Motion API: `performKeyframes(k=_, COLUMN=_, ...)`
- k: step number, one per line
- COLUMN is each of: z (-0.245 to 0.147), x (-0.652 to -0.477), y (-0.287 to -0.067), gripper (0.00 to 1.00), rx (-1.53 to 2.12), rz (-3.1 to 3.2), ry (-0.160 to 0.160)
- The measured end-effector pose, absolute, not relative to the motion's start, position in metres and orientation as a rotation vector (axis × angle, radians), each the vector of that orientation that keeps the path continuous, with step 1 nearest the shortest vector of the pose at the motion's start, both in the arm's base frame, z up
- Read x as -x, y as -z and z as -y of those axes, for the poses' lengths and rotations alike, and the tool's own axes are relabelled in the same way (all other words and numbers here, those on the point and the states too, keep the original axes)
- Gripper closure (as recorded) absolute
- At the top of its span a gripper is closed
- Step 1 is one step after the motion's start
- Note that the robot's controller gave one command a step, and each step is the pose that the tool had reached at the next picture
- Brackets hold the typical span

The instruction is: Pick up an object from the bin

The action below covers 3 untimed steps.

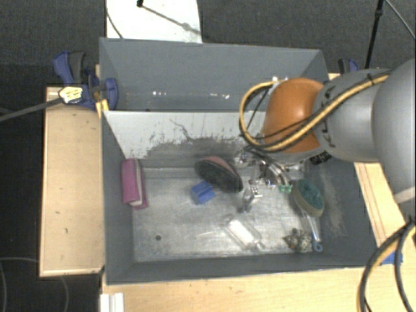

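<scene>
Where the end effector (pixel 250 197) hangs, bin walls (pixel 195 77) stand clear.

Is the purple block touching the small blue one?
No, the purple block lies far to the left, apart from the small blue block.

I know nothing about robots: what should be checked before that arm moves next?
1. The pincer is inside the bin: ok.
2. The pincer is empty: cannot tell.
3. The dark oval lies close beside the pincer: ok.
4. The blue block lies free: ok.
5. The green disc is clear of the arm: cannot tell.
6. The pink block is far off, by the left wall: ok.
</scene>
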<state>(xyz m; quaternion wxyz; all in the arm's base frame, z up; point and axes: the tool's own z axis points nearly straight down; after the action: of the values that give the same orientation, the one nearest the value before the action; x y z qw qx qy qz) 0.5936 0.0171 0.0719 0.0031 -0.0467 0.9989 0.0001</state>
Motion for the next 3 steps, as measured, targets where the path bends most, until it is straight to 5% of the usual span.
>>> performKeyframes(k=1, z=-0.0817, x=-0.5871, y=-0.0757, gripper=0.0, rx=-0.055, rz=-3.134, ry=-0.006)
performKeyframes(k=2, z=-0.0783, x=-0.5884, y=-0.0767, gripper=1.0, rx=-0.057, rz=-3.132, ry=-0.002)
performKeyframes(k=3, z=-0.0782, x=-0.5874, y=-0.0757, gripper=0.0, rx=-0.054, rz=-3.135, ry=-0.001)
